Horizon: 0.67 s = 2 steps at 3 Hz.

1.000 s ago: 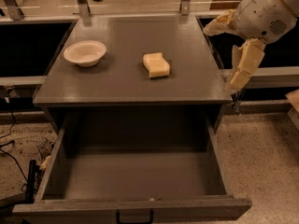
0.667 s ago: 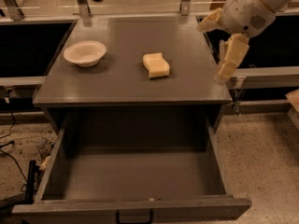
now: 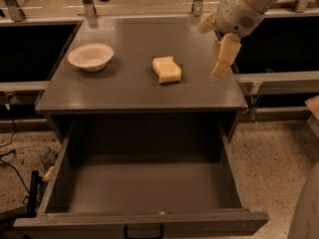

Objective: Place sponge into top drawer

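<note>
Over the last 1 s we have swung the gripper [image 3: 210, 50] leftward over the tabletop's [image 3: 129, 91] right edge, its 2 fingers spread and empty, nearing the sponge [image 3: 167, 69], which lies mid-table above the open top drawer [image 3: 144, 222].

Dim, warm light falls on a speckled terrazzo floor [image 3: 271, 156] at four o'clock. A pale rail [image 3: 284, 77] crosses at three o'clock. The gripper [image 3: 215, 41] hangs at two o'clock, fingers apart.
</note>
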Motion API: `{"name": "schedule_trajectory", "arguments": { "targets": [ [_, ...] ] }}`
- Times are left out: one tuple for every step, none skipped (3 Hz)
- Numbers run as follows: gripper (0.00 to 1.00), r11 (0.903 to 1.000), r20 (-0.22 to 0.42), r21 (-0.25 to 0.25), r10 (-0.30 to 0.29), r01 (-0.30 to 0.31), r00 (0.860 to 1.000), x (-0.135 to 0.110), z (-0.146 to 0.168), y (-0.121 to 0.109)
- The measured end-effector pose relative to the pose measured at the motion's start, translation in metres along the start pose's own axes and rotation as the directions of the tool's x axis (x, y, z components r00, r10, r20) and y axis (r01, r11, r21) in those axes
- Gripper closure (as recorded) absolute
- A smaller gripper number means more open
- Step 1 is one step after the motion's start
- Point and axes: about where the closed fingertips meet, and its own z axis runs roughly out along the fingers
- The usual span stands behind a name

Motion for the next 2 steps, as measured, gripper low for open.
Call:
{"name": "schedule_trajectory", "arguments": {
  "targets": [
    [0.0,0.9999,0.019,-0.001,0.016,-0.016,1.0,0.005,0.009,-0.005],
    [0.0,0.9986,0.047,-0.024,0.049,-0.047,0.998,0.012,0.033,-0.013]
  ]
}}
